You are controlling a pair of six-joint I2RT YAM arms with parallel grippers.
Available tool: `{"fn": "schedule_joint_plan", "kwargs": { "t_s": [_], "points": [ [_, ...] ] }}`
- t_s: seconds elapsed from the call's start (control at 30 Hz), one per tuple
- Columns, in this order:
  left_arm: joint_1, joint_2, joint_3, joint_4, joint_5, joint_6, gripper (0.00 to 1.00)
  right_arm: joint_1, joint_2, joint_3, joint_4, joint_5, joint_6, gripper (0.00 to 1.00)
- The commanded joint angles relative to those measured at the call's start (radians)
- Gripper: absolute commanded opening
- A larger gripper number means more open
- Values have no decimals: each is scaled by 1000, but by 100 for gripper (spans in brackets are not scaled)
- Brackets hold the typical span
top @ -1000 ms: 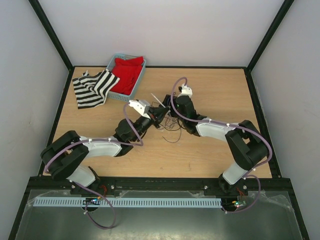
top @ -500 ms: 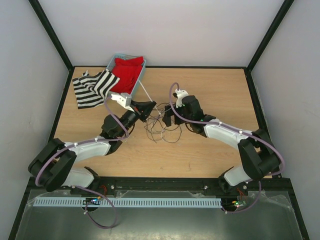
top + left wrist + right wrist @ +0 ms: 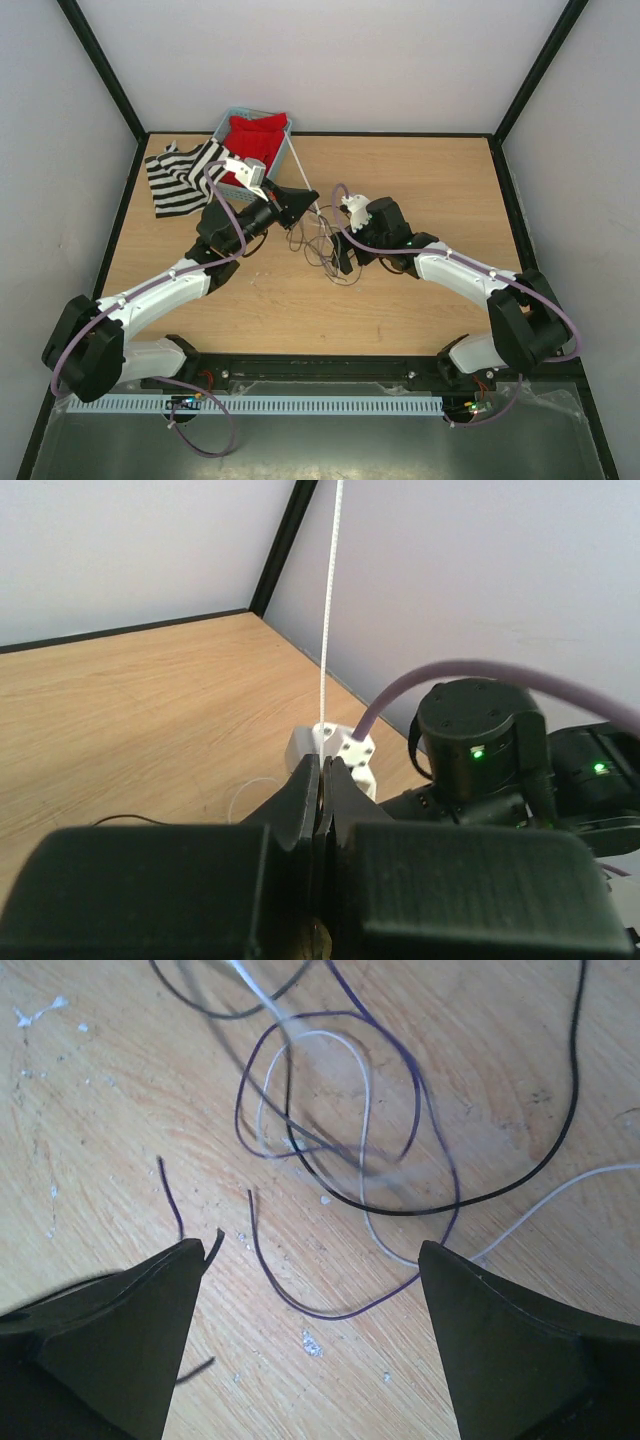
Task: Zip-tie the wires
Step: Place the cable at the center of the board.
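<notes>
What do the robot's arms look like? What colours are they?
Both arms match. The left arm and right arm have smooth white shells between chunky round black joints. A purple cable loops along each one. The left gripper and right gripper each have two black wedge-shaped fingers. Small green lights glow on one black joint.

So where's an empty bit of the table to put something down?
Bare wood: the far right corner of the table, behind the right arm; and the near strip between it and the left arm. Crowded: the middle, with the wires and zip tie; the far left, with the basket and striped cloth.
</notes>
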Motion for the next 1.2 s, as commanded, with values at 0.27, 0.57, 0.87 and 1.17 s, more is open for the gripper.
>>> {"fn": "schedule_joint_plan", "kwargs": {
  "t_s": [0.27,0.57,0.87,1.17],
  "points": [
    [116,-8,188,-160,189,-103,0,-35,-232,-53,-20,51,-1,99],
    [170,192,518,-299,481,-193,0,-288,-464,-67,-87,199,158,99],
    [70,543,1083,-484,548,-195,0,-631,-442,-57,1,24,243,99],
    [-58,1041,1978,-679,432,-178,0,-828,-430,-37,38,-53,267,99]
  ]
}}
